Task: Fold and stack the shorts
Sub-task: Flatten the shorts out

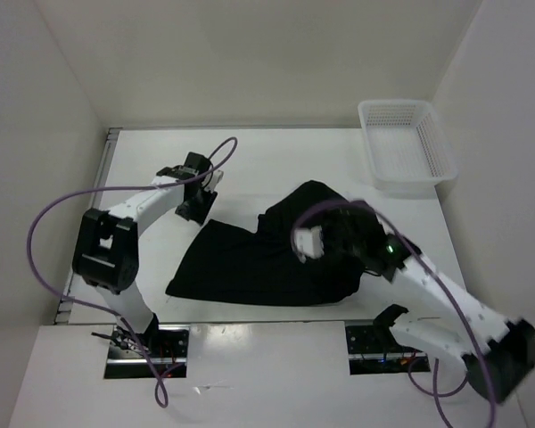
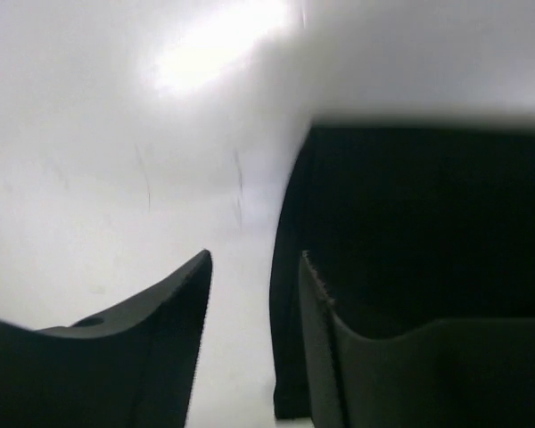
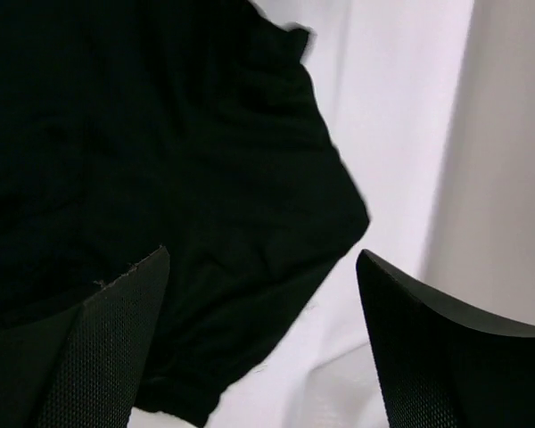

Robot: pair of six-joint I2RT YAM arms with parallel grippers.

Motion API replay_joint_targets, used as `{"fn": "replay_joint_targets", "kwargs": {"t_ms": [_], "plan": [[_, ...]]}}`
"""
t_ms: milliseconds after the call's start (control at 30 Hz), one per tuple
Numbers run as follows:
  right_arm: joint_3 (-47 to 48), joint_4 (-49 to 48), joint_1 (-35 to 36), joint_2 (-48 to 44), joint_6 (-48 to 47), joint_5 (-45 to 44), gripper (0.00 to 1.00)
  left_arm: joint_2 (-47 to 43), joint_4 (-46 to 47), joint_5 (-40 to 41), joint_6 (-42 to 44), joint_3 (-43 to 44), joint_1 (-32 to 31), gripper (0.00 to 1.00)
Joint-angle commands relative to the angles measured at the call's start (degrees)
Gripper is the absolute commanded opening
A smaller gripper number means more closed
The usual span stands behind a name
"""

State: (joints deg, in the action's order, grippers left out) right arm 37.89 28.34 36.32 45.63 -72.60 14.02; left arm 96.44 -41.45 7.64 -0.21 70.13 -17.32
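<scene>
The shorts (image 1: pixel 267 259) lie on the white table (image 1: pixel 276 160), nearer to me than the white mesh basket (image 1: pixel 401 105) and off to its left, well apart from it. None of the black cloth is in the basket.

My left gripper (image 1: pixel 199 207) is low over the table on the side of the shorts farthest from the basket. In the left wrist view its fingers (image 2: pixel 174 303) stand partly apart with bare table and a strip of the cloth between them. The cloth's edge runs just beside the finger on the basket's side, and I cannot tell whether it touches. That gripper holds nothing.

My right gripper (image 1: pixel 343 234) hangs above the end of the shorts that lies closest to the basket. In the right wrist view its fingers (image 3: pixel 116 330) are spread wide, with the cloth lying below them and a corner of it showing against the table. Nothing is pinched there either.

As for progress, I judge the folding only partly done at best. The shorts make a broad, slanted patch with a bunched hump at the basket end and a long point trailing away from the basket toward my side. It may be doubled over once, but black on black hides any layers, so I cannot be sure. It is not a compact, squared bundle.

What is left, as I read it, is to take hold again, fold the patch into a smaller shape and smooth the hump. The stacking step is not yet begun.
</scene>
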Motion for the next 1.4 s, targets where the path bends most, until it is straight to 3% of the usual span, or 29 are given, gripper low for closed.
{"fn": "replay_joint_targets", "kwargs": {"t_ms": [0,33,133,400,467,533,633,667,700,733,867,900,1000,1100,1300,1367], "plan": [[15.1,-2.4,-8.5,23.9,26.8,1.1,0.89,5.4,8.7,-1.2,0.2,3.7,-1.0,0.54],[21.6,-0.3,-11.2,28.7,30.8,2.5,0.87,6.7,9.5,-1.2,0.2,4.4,-1.0,0.62],[29.4,0.9,-18.4,42.2,41.7,3.7,0.83,11.2,8.2,-6.4,0.2,8.5,-1.5,0.69],[24.3,-6.2,-20.0,47.3,46.8,-3.8,0.84,15.4,6.8,-9.6,0.2,5.9,-2.0,0.71],[22.3,-7.8,-20.0,48.0,48.4,-7.1,0.86,16.5,7.4,-9.1,0.2,4.4,-2.0,0.66],[21.0,-8.6,-20.0,49.1,49.5,-9.6,0.86,17.3,7.4,-7.9,0.2,3.1,-2.0,0.61],[19.8,-9.4,-20.6,49.6,50.1,-12.5,0.87,18.4,9.5,-6.6,0.2,1.9,-1.4,0.43],[19.8,-10.0,-20.6,49.6,50.1,-13.0,0.87,19.0,10.1,-6.0,0.2,1.9,-1.4,0.34],[19.2,-10.7,-20.6,50.3,49.5,-13.7,0.87,19.0,10.1,-6.0,0.2,2.6,-1.4,0.09],[19.2,-10.7,-20.6,50.3,49.5,-13.7,0.85,19.0,10.6,-4.4,0.2,2.6,-1.4,0.0],[19.9,-13.2,-20.6,52.2,48.2,-17.4,0.67,17.7,11.7,-1.1,0.2,5.7,3.2,0.0],[21.4,-14.5,-20.6,53.1,47.5,-18.0,0.51,16.9,11.7,0.0,0.2,6.3,4.7,0.0],[25.6,-15.8,-20.6,55.4,46.1,-18.0,0.14,15.4,11.7,1.6,0.2,7.5,10.1,0.0],[31.2,-16.3,-19.2,59.1,44.1,-18.0,0.0,14.3,11.7,2.1,0.2,8.0,12.6,0.0],[43.6,-17.6,-15.7,67.5,45.4,-20.1,0.0,13.1,12.2,2.1,0.2,5.6,12.6,0.0],[46.1,-16.8,-15.1,67.5,47.0,-20.8,0.38,11.7,12.2,2.1,0.2,3.7,12.6,0.0]]}}
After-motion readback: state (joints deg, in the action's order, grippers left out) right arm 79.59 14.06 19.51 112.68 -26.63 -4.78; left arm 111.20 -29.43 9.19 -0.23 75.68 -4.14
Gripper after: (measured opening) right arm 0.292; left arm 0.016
